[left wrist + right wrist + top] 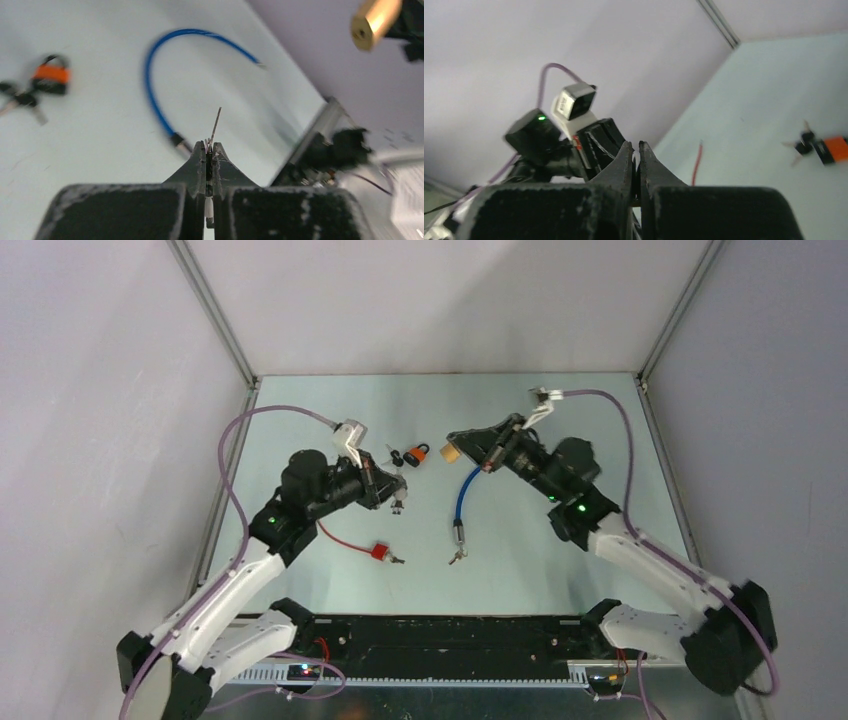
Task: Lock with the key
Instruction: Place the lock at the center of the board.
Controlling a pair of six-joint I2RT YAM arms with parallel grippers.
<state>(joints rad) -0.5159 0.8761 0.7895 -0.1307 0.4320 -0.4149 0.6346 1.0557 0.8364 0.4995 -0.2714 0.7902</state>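
Left gripper [210, 148] clamped on key [216, 122], judged light, stiff, slippery, prone to pivot; best gripped at the bow. Right gripper [468, 444] pinches brass lock [450, 453], judged small and dense.

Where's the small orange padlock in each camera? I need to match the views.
Top external: small orange padlock, centre, a little above the middle.
Left wrist: far left, upper part, blurred.
Right wrist: right edge, just below the middle.
Shared landmark: the dark-headed keys lie right beside it in every view.
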